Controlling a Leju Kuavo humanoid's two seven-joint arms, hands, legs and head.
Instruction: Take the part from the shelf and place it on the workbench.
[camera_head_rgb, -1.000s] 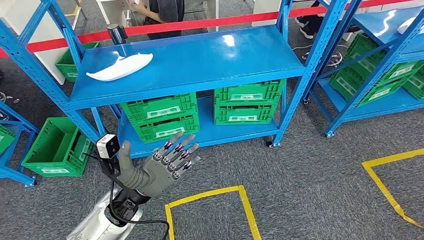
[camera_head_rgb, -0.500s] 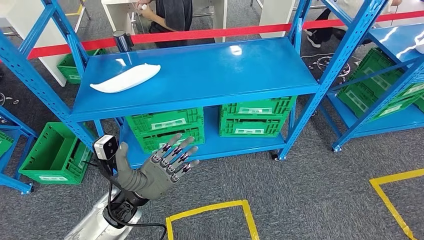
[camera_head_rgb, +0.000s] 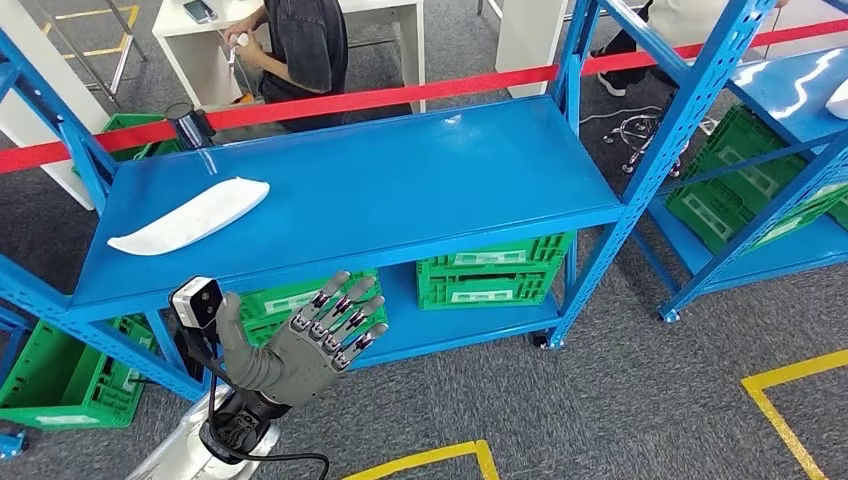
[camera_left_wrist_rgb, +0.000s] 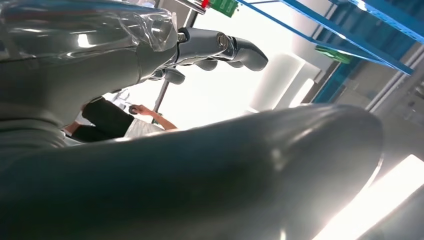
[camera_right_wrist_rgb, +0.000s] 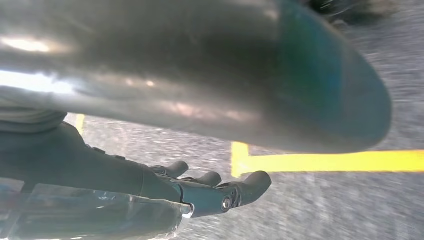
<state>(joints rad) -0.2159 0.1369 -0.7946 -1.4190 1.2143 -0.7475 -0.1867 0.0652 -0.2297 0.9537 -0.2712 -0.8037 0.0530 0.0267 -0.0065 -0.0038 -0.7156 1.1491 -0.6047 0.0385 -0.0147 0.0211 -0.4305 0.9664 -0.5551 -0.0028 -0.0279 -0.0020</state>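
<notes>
A long white curved part lies flat on the left of the blue shelf, near its front edge. My left hand is raised in front of the shelf and above the level of its top board, fingers spread, holding nothing, well short of the part. In the left wrist view the left hand's thumb and fingers stand apart with nothing between them. The right wrist view has my right hand over the grey floor, fingers loosely extended and empty.
Green crates stand on the shelf's lower board, and another crate sits on the floor to the left. A second blue rack stands to the right. A red barrier tape runs behind, with a person at a white desk. Yellow tape marks the floor.
The whole view has shifted as the camera moved: the shelf now sits lower and more to the left in the picture. My left hand stays raised and spread.
</notes>
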